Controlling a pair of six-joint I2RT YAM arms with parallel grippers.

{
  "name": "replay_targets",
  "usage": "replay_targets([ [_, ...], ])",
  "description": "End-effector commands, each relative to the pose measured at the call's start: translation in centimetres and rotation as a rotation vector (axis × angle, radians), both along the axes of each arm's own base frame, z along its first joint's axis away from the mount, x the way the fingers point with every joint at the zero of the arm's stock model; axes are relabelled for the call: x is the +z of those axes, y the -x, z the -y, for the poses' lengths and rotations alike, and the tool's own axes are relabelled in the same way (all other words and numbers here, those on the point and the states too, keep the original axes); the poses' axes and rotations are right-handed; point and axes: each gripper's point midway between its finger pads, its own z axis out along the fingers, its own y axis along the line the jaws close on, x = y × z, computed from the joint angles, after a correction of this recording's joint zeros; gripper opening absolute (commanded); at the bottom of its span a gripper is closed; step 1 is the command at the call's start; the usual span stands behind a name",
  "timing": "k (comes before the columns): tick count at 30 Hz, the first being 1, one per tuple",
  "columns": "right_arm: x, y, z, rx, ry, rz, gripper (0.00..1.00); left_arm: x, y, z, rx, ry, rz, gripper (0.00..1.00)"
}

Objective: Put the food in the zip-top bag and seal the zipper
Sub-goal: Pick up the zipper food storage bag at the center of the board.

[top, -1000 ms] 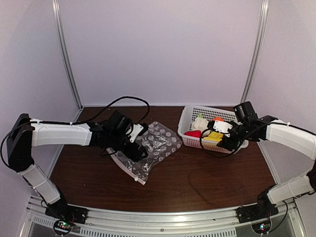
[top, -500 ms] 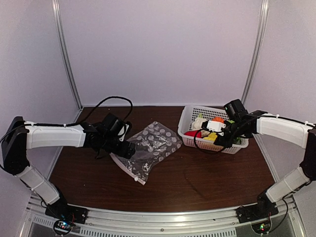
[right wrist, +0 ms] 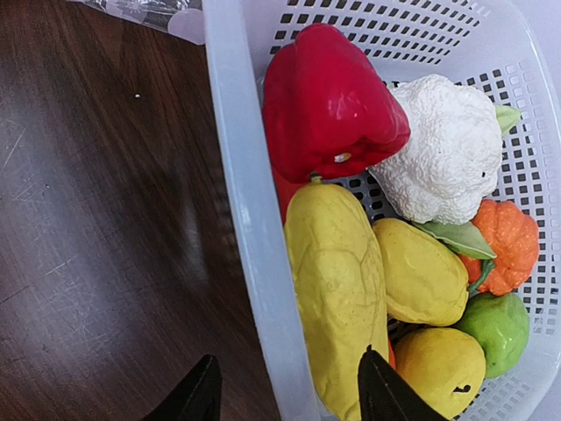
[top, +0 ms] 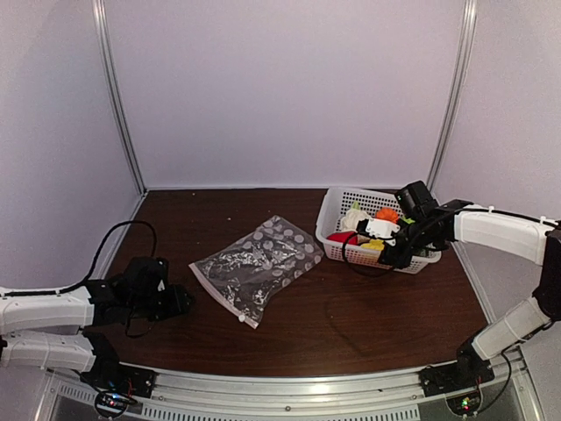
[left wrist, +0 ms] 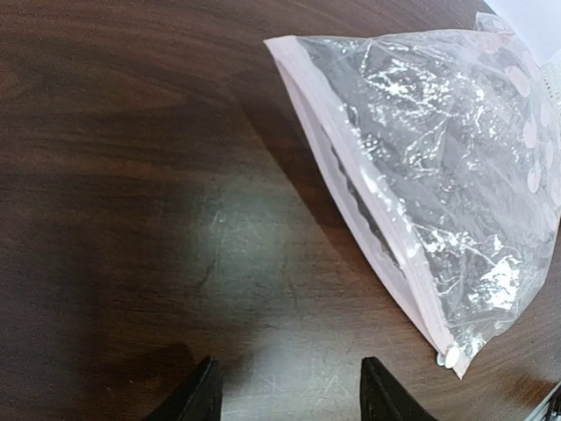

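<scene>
Left claw (left wrist: pixel 291 399): fingers spread wide, nothing between them; low over bare table (top: pixel 351 324) at the near-left corner.
Right claw (right wrist: pixel 289 395): also spread, empty; hangs over the near rim of the basket (right wrist: pixel 245 219), one finger to each side of it.
Bag (top: pixel 256 267): flat on the table mid-left, well apart from the left claw, near the basket but not touching it.
Zipper (left wrist: pixel 364 189): runs along the bag's near-left edge, slider (left wrist: pixel 450 357) at its near end. A dark slit shows along the strip; whether the mouth is truly parted, cannot tell.
Food: all in the basket: pepper (right wrist: pixel 329 101), cauliflower (right wrist: pixel 443 149), lemons (right wrist: pixel 337 289), pumpkin (right wrist: pixel 508 241), apple (right wrist: pixel 497 320). None in the bag.
Change: half a second ago the left claw was at the bag's left edge; it has now pulled back toward its base. The right claw has sunk a little over the basket.
Reading: bag handling looks paused; first pick is likely next, lemon or pepper nearest. With the bag unheld, loading may push it around.
</scene>
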Motion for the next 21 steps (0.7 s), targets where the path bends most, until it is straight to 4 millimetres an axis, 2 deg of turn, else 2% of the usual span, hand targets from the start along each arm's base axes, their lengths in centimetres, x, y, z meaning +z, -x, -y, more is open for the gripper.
replay_targets([
  [1, 0.6, 0.4, -0.6, -0.004, -0.024, 0.01, 0.58, 1.4, -1.7, 0.8, 0.071, 0.119, 0.084, 0.52],
  [6, 3.4, 0.8, -1.9, 0.027, -0.072, 0.042, 0.69, 0.1, -2.3, 1.8, 0.055, 0.135, 0.071, 0.51],
  [11, 5.7, 1.6, -2.7, 0.053, -0.124, 0.058, 0.7, -1.3, -2.8, 2.3, 0.069, 0.199, 0.045, 0.49],
  [15, 6.0, 2.0, -2.5, 0.059, -0.124, 0.069, 0.7, -1.8, -3.9, 2.8, 0.066, 0.228, 0.052, 0.44],
  [21, 5.8, 2.4, -2.4, 0.063, -0.118, 0.07, 0.7, -3.6, -4.7, 3.5, 0.063, 0.272, 0.032, 0.4],
])
